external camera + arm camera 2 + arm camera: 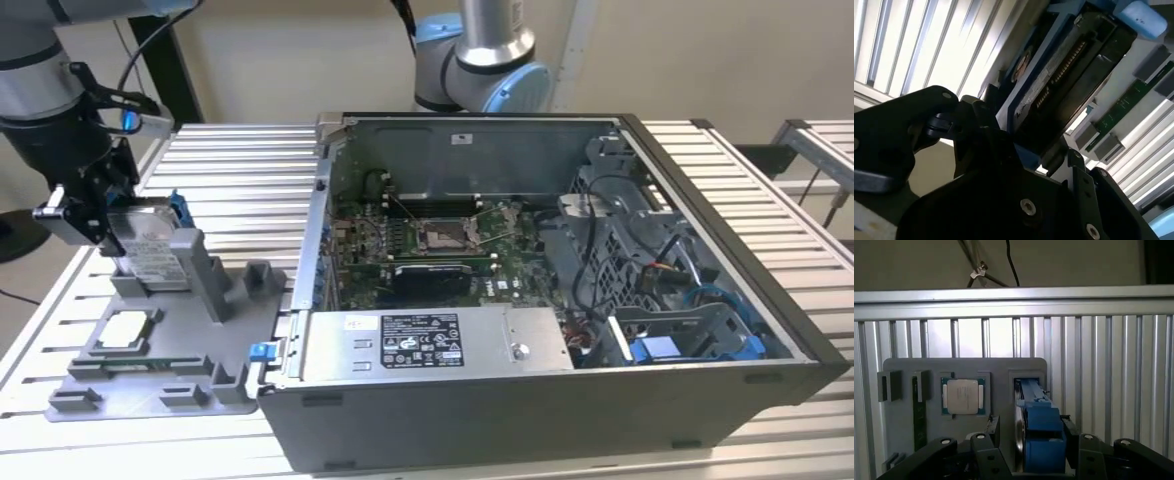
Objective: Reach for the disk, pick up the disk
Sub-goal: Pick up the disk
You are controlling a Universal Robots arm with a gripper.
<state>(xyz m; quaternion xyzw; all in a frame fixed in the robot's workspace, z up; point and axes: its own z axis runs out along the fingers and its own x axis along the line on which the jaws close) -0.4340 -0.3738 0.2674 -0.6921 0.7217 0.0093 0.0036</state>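
A slatted metal table [214, 160] carries a grey fixture [147, 370]. The disk [1041, 422] stands upright in its slot, blue-bracketed and silver-edged. The first wrist view shows the gripper [1031, 429] with fingers apart, straddling it; the exterior view adds its white label.

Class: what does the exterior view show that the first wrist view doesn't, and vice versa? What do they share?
Exterior view: the open grey metal computer case and its green motherboard. First wrist view: a black cable hanging beyond the slatted metal table. Shared: the grey plastic fixture, its square silver chip, the blue-bracketed silver disk standing in it, the black gripper straddling it.
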